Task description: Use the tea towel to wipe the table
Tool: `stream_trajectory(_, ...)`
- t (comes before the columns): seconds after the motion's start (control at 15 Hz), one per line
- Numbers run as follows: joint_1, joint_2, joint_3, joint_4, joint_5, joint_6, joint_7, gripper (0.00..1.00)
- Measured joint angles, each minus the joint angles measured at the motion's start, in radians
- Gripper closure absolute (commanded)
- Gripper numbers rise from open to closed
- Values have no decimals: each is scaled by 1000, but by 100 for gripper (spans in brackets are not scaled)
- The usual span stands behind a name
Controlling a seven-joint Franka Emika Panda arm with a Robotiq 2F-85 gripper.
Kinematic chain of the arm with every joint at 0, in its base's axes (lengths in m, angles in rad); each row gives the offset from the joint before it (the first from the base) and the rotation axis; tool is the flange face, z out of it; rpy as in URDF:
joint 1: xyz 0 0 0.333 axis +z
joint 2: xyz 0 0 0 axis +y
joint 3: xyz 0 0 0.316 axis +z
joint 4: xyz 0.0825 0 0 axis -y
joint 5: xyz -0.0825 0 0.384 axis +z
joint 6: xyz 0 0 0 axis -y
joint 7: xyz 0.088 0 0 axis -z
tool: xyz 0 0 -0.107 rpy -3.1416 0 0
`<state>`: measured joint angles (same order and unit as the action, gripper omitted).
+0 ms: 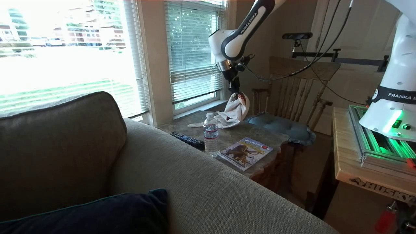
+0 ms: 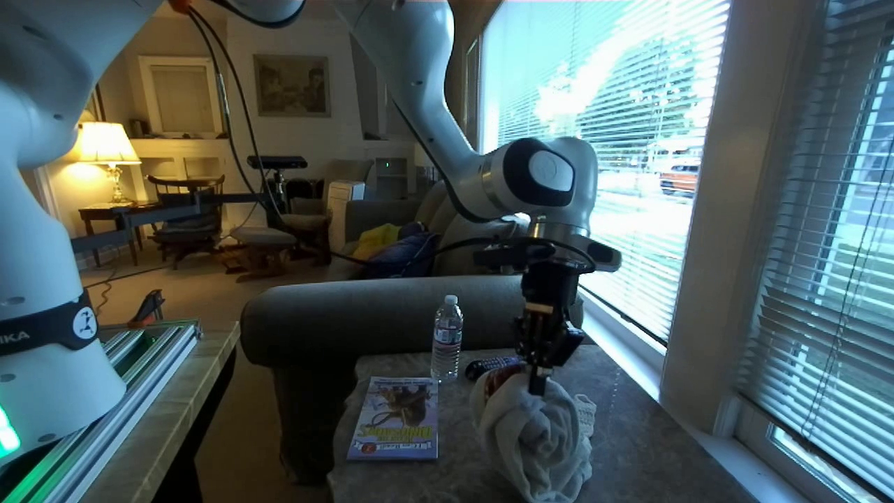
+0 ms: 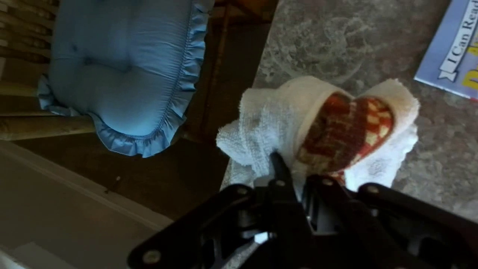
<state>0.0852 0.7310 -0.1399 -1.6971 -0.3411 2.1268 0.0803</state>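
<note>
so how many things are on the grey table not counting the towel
3: a bottle by the sofa arm, with a remote and a book on either side; the towel could hide more.

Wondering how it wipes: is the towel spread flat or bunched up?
Mostly bunched up: every view shows the towel gathered in folds at the gripper.

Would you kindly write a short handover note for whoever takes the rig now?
End effector: shut on the tea towel.
Things: the tea towel hangs bunched, its lower folds resting on the table; a water bottle, remote and book are there too.
Done: tea towel gripped; whether any wiping has happened, I cannot tell.
Left: wiping, probably working around those three items.
</note>
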Motion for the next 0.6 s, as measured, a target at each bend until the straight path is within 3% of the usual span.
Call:
stream_trajectory(0.33, 43, 54, -11, -11, -68, -10, 72, 97)
stream_trajectory(0.6, 66, 156, 1, 57, -61, -14, 146, 97)
